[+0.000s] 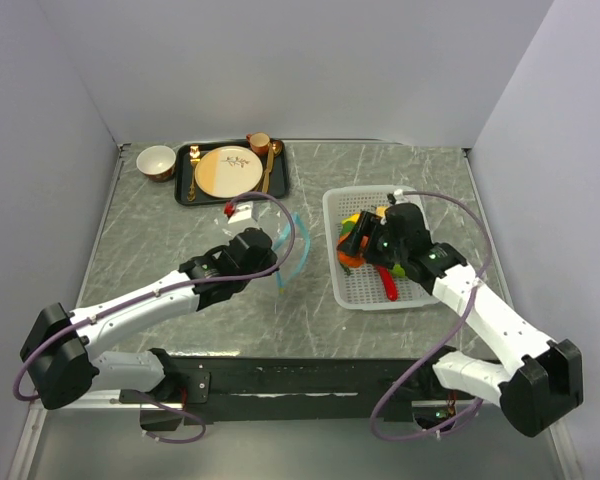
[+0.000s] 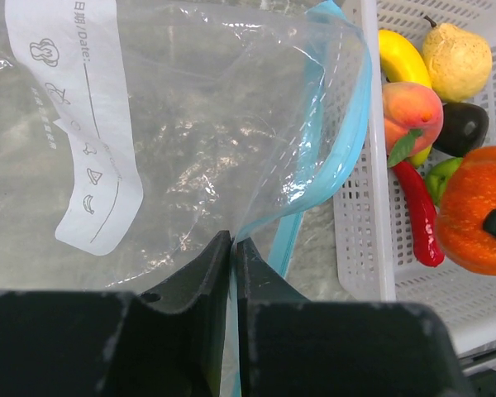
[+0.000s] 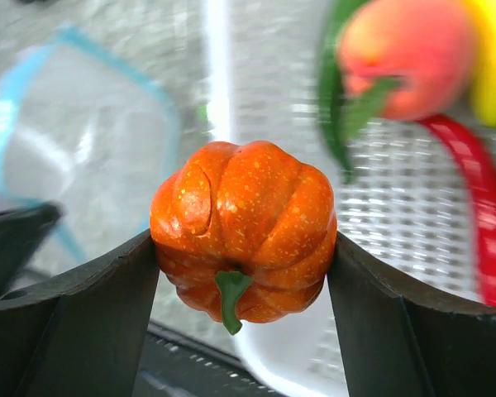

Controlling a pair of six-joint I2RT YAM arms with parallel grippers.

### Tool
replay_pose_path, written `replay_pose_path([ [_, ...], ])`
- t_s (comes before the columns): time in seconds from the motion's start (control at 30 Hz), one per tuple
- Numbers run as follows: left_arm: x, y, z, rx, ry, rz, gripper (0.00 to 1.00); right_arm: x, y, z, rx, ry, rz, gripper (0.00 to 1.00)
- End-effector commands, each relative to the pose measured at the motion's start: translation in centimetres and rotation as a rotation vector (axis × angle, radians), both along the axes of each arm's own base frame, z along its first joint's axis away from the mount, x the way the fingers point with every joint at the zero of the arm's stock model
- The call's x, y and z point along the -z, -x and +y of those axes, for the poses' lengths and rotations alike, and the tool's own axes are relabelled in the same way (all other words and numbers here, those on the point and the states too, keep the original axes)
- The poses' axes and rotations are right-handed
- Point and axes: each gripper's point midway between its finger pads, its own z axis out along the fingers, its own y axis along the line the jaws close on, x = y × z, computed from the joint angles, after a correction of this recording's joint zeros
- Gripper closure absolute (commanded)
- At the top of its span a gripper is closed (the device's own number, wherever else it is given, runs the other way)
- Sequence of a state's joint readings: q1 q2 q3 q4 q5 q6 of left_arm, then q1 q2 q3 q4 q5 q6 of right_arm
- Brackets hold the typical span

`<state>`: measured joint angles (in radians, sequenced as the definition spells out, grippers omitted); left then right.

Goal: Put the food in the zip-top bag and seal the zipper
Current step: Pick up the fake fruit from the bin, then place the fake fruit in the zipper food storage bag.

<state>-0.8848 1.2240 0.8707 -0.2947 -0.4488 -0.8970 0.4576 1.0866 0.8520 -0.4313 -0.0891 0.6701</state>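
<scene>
The clear zip-top bag (image 2: 190, 124) hangs open, its teal-blue zipper (image 2: 322, 165) curving round the mouth, which faces the basket. My left gripper (image 2: 233, 241) is shut on the bag's edge by the zipper and holds it up left of the basket; the top view shows this gripper (image 1: 270, 262) and the bag (image 1: 288, 248). My right gripper (image 3: 244, 248) is shut on the orange pumpkin (image 3: 244, 227) and holds it above the basket's left edge (image 1: 352, 250). A banana (image 2: 401, 58), red chilli (image 2: 417, 211), pale pear (image 2: 456, 58), dark fruit (image 2: 463, 126) and a peach (image 2: 412, 107) lie in the basket.
The white perforated basket (image 1: 380, 295) stands at the right of the table. A black tray (image 1: 185, 180) at the back left holds the beige-and-orange plate (image 1: 226, 170), a cup (image 1: 259, 143) and cutlery. A small bowl (image 1: 157, 160) stands left of it.
</scene>
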Motion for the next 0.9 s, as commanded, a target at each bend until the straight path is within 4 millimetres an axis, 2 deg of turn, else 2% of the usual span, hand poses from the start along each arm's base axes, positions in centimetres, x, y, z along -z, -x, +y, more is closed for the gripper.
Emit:
replay_pose_path([
  [0.0,-2.7,-0.6,-1.3,0.034,0.067,-0.055,0.87,-4.2,-1.1,4.3,-0.097,-0.124,-0.089,0.54],
  [0.07,-3.2,-0.7,-1.5,0.039,0.078,-0.065,0.87,-4.1,-1.0,5.8,-0.131,-0.134,-0.080,0.54],
  [0.13,-3.4,-0.5,-1.7,0.054,0.085,-0.064,0.87,-4.8,-1.3,7.1,-0.160,-0.162,-0.093,0.54],
  [0.17,-3.5,-0.5,-1.7,0.051,0.092,-0.062,0.87,-4.4,-1.1,8.0,-0.182,-0.161,-0.082,0.54],
  [0.2,-3.6,-0.4,-1.8,0.054,0.107,-0.057,0.87,-4.9,-1.3,8.6,-0.193,-0.171,-0.094,0.54],
  [0.23,-3.7,-0.2,-2.0,0.062,0.119,-0.057,0.87,-4.4,-1.4,9.3,-0.206,-0.166,-0.077,0.54],
  [0.3,-4.2,0.0,-2.0,0.065,0.151,-0.071,0.86,-4.6,-1.5,10.6,-0.231,-0.173,-0.076,0.53],
  [0.33,-4.3,0.1,-1.9,0.065,0.155,-0.078,0.86,-3.8,-1.7,11.3,-0.243,-0.166,-0.052,0.53],
  [0.4,-4.6,0.1,-1.4,0.057,0.154,-0.085,0.86,-4.3,-1.6,12.6,-0.265,-0.172,-0.064,0.53],
  [0.43,-4.8,0.1,-1.2,0.052,0.148,-0.090,0.86,-3.7,-1.7,13.0,-0.270,-0.162,-0.055,0.53],
  [0.47,-5.1,0.2,-1.1,0.049,0.148,-0.094,0.86,-4.0,-1.9,13.6,-0.285,-0.167,-0.061,0.52],
  [0.53,-5.4,0.2,-0.8,0.045,0.145,-0.100,0.86,-2.9,-2.0,14.6,-0.311,-0.150,-0.026,0.50],
  [0.63,-5.7,0.4,-0.7,0.045,0.153,-0.106,0.85,-3.2,-1.9,16.2,-0.371,-0.164,-0.034,0.45],
  [0.7,-5.7,0.4,-0.4,0.035,0.154,-0.104,0.85,-3.8,-1.9,16.7,-0.389,-0.172,-0.051,0.26],
  [0.77,-5.6,0.4,0.2,0.013,0.149,-0.106,0.86,-4.4,-2.1,16.5,-0.384,-0.158,-0.068,0.12],
  [0.87,-6.3,0.4,1.0,-0.021,0.153,-0.122,0.86,-4.9,-2.4,14.8,-0.330,-0.101,-0.104,0.00],
])
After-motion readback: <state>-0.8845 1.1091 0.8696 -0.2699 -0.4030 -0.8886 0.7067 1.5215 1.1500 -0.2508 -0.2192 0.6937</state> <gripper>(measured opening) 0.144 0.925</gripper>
